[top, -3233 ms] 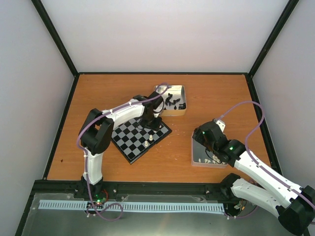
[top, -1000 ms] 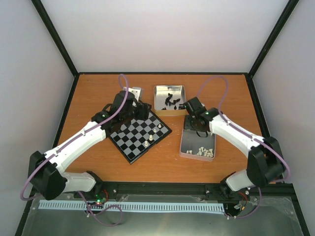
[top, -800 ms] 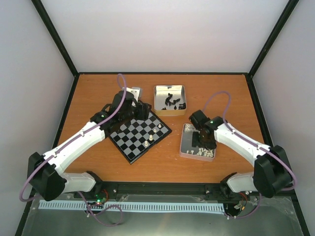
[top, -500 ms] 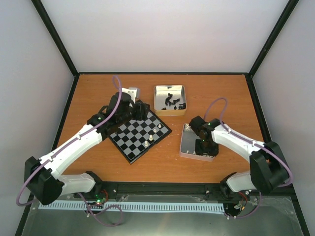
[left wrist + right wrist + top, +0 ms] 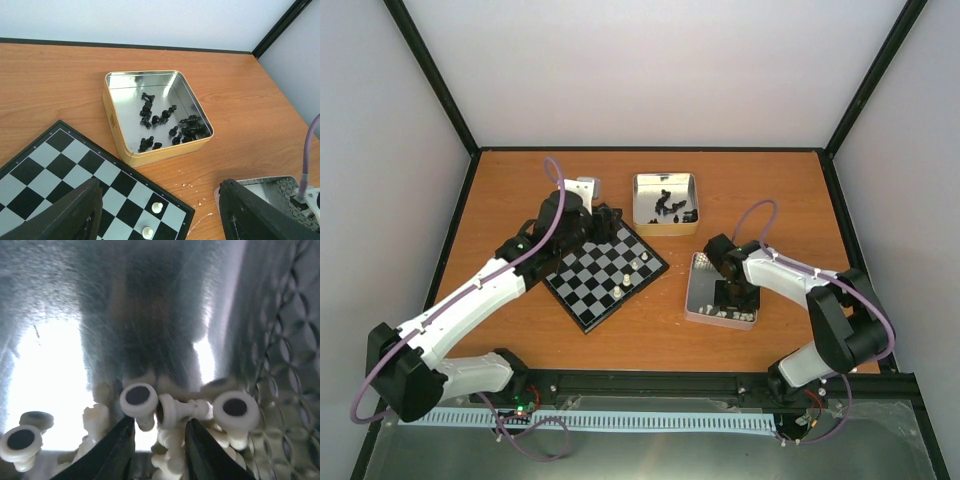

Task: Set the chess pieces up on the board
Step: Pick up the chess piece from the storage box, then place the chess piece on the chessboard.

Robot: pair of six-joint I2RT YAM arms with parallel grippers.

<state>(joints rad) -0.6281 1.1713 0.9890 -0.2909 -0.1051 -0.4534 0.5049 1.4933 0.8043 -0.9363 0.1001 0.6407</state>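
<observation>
the right gripper [image 5: 160, 432] sat low in the silver tin [image 5: 696, 292], jaws straddling one cream chess piece [image 5: 175, 410] in the heap; whether they gripped it, i could not tell. it wanted a centred pinch and a straight lift. the left gripper [image 5: 160, 200] hung open and empty over the board [image 5: 585, 295].

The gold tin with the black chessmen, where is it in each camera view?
Top external: the gold tin sits upper centre, just beyond the chessboard.
Left wrist: the gold tin fills mid-frame, above the chessboard at lower left.
Right wrist: not in it.
Shared landmark: the chessboard edge that faces the tin, seen in the top external and left wrist views.
</observation>
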